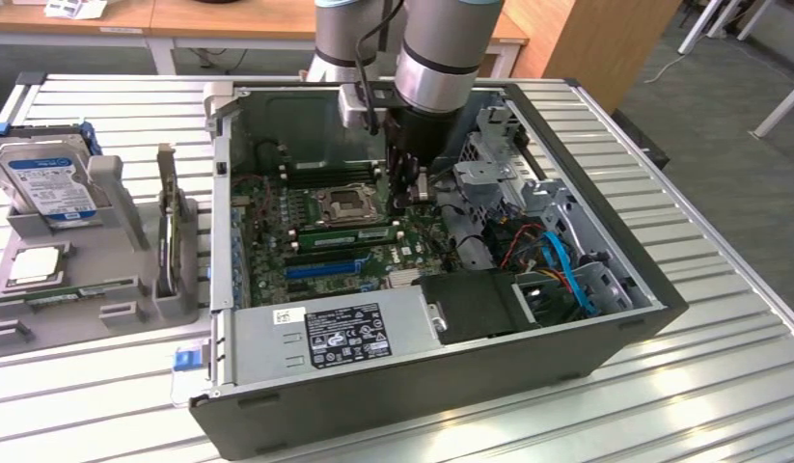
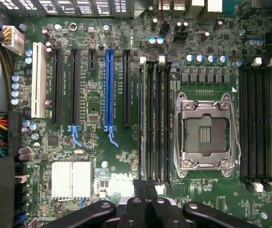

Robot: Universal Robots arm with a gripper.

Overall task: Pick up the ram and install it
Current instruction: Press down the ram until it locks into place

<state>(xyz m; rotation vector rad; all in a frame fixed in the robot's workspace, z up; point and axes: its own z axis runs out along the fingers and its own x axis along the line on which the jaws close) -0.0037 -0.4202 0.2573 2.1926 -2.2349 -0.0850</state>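
Note:
The ram is a long green stick lying in a black memory slot beside the processor socket on the motherboard, inside the open computer case. In the wrist view the ram shows edge-on in the slot bank next to the socket. My gripper reaches down into the case at the ram's end toward the exterior view's right. Its black fingers are shut together, and my gripper sits right over that end of the slot. Nothing is held between the fingers.
The case walls hem the arm in, with a drive cage and blue cables on the exterior view's right and the power supply in front. A grey fixture on the left carries a blue-labelled hard drive and a square processor.

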